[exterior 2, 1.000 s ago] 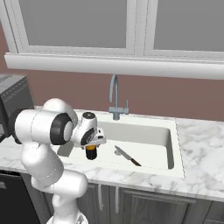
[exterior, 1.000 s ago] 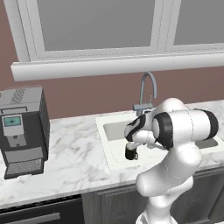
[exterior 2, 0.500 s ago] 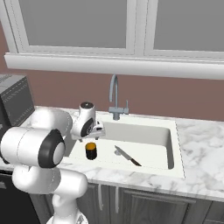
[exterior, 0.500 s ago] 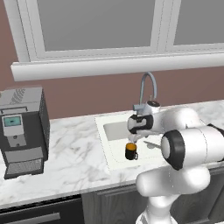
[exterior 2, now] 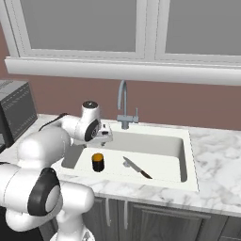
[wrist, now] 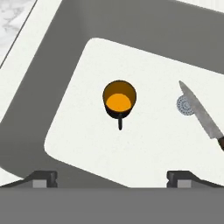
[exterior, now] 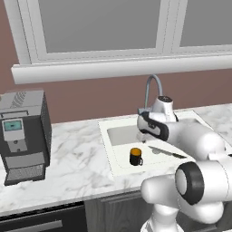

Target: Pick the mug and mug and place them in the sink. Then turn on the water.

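The robot's two-finger claw [wrist: 111, 177] hangs above the wide white rectangular sink [wrist: 61, 144], its two dark finger tips [wrist: 41, 178] spread wide apart with nothing between them and nothing touched. In the left base view the claw [exterior: 145, 136] is over the basin's left part, just in front of the slim grey metal gooseneck faucet [exterior: 152, 88].

Going left to right in the left base view: a boxy grey-and-black coffee machine [exterior: 22, 136] stands on the white-grey marble counter [exterior: 77, 158] at far left, well apart from the sink [exterior: 113, 167]. Next, the small black mug with an orange inside [exterior: 135, 157] stands upright on the sink floor, towards the front-left, its handle pointing towards the front. To its right a kitchen knife with a steel blade and dark handle [exterior: 166, 152] lies flat on the basin floor; in the hand view its blade crosses beside the round grey drain [wrist: 183, 105].

Behind the counter runs a reddish-brown wall [exterior: 90, 97], topped by a white sill and a white-framed window [exterior: 99, 27].
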### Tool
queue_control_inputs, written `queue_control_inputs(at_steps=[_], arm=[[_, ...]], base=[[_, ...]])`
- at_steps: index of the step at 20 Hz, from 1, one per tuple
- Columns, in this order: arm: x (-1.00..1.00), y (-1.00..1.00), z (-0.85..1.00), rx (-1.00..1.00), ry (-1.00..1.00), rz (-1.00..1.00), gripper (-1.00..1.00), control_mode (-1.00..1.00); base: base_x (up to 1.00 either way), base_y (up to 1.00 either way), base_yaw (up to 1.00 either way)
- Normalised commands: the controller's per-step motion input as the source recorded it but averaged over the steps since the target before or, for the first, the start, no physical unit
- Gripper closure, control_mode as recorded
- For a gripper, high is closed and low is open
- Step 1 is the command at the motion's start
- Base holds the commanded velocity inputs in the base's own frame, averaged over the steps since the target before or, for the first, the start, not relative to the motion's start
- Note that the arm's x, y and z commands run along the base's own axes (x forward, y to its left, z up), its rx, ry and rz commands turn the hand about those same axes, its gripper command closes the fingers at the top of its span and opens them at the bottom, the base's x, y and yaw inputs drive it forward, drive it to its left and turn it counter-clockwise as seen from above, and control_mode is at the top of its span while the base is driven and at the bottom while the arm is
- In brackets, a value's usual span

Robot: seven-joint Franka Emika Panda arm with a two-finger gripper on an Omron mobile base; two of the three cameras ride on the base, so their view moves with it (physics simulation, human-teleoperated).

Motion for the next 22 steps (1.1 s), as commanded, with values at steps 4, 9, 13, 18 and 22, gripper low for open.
queue_control_inputs(at_steps=[4,9,13,18,22], arm=[[-0.26,-0.01,0.51,0.00,0.00,-0.07,-1.00,-1.00],[-0.27,0.00,0.43,0.00,-0.02,-0.07,-1.00,-1.00],[-0.27,0.00,0.43,0.00,-0.01,-0.05,-1.00,-1.00],[-0.26,0.00,0.35,0.00,-0.02,-0.03,-1.00,-1.00],[-0.25,0.00,0.30,0.00,-0.02,-0.01,-1.00,-1.00]], base=[[0.00,0.00,0.00],[0.00,0.00,0.00],[0.00,0.00,0.00],[0.00,0.00,0.00],[0.00,0.00,0.00]])
